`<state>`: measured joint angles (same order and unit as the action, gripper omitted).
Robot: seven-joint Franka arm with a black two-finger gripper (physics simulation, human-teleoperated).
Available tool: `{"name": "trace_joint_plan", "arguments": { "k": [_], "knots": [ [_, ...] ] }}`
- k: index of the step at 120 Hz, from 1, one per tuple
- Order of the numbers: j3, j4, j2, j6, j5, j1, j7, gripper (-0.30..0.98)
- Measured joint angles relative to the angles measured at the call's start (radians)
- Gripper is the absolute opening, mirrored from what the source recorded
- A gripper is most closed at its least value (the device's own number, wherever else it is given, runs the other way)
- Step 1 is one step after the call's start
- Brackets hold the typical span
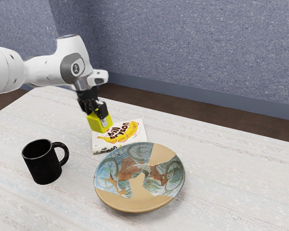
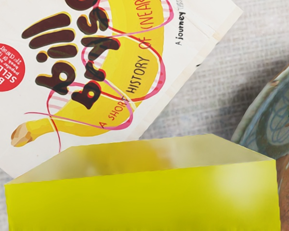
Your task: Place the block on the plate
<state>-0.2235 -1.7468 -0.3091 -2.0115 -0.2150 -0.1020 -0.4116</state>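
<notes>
Yellow block [image 2: 142,202] hangs above the table [image 1: 231,168], clasped between both jaws.

From where I stand: blue-grey wall with a fine pale speckle [image 1: 207,43], stepped into vertical corners toward the exterior view's left, one face there darker than those beside it. Smooth blue-grey baseboard [image 1: 207,95] along the wall foot, then dark brown floor [image 1: 207,111], seen as a band between it and the off-white table with faint grey and reddish streaks [image 1: 241,187], whose far edge slants down toward the exterior view's right; up close in the wrist view the tabletop reads grey, almost woven. Light is soft, fairly even, tabletop bright against the floor.
</notes>
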Motion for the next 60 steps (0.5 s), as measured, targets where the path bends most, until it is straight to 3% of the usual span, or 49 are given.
{"name": "trace_joint_plan", "arguments": {
  "k": [28,60],
  "knots": [
    [0.005,-0.006,0.025,0.072,0.002,-0.11,-0.002,0.36],
    [0.075,-0.079,0.056,0.119,0.023,-0.162,-0.005,0.36]
  ]
}}
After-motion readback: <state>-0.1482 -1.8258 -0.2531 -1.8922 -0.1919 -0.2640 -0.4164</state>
